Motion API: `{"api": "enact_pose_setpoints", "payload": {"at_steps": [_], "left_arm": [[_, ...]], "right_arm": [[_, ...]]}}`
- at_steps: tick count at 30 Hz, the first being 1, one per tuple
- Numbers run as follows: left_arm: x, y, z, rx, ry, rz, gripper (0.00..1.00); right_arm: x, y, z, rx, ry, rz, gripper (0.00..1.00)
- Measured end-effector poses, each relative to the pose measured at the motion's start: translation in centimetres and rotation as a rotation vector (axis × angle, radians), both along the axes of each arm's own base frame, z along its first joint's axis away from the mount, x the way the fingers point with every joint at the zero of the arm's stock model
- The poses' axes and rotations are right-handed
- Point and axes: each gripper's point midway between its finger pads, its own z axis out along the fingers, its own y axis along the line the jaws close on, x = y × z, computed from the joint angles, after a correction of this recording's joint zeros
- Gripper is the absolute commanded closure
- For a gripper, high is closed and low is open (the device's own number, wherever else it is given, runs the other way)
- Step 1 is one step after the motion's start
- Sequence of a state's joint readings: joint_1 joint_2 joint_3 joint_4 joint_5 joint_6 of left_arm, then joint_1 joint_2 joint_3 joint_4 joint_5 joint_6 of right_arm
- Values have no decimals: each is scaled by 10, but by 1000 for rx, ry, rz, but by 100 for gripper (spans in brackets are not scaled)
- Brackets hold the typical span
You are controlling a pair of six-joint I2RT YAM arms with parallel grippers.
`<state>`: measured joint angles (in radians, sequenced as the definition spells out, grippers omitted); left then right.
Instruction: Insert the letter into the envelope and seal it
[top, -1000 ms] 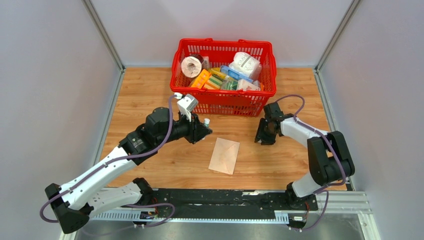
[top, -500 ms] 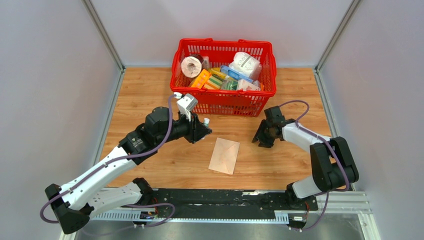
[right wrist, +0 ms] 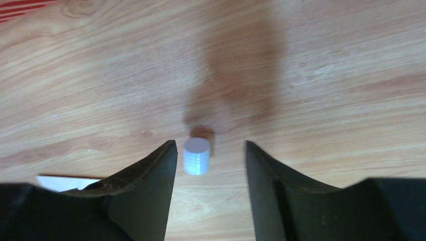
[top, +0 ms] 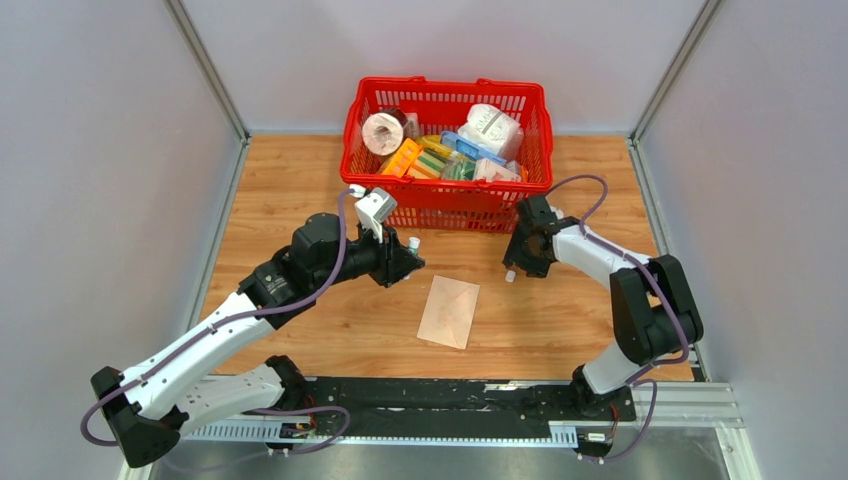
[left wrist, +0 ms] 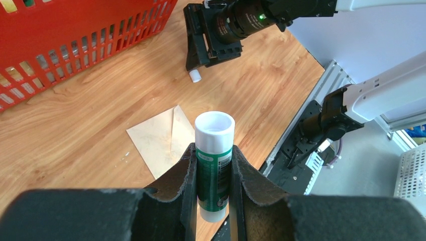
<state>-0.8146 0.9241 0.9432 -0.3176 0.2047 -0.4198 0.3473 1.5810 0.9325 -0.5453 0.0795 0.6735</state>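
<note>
The tan envelope lies flat on the table, seam side up; it also shows in the left wrist view. The whitish letter is not in view. My left gripper hovers left of and behind the envelope, shut on an uncapped green and white glue stick. My right gripper is open, low over the table to the right of the envelope. A small white cap stands on the wood between its fingers, untouched; the cap also shows in the top view.
A red basket full of packets and rolls stands at the back centre, just behind both grippers. Grey walls close in the left, right and back. A black rail runs along the near edge.
My right gripper has shifted back towards the basket, and the white cap now shows on the table below it. The left arm and the envelope have not moved.
</note>
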Motion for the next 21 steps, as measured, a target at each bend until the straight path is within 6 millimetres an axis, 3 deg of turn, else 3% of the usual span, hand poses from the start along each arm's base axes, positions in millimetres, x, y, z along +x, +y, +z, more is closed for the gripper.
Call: {"api": "enact_pose_setpoints", "payload": {"at_steps": [8,16,21], "left_arm": [[1,1,0,0,2,1,100],[-1,1,-2,3,9,-9,100],[-2,0,-2,5,12,-13,100]], "right_arm": [[-4,-14,-2,-96,4,102,40],[-10,-3,-4,-111,-8,284,39],[-9,-2,-5,-127,-31,305,40]]}}
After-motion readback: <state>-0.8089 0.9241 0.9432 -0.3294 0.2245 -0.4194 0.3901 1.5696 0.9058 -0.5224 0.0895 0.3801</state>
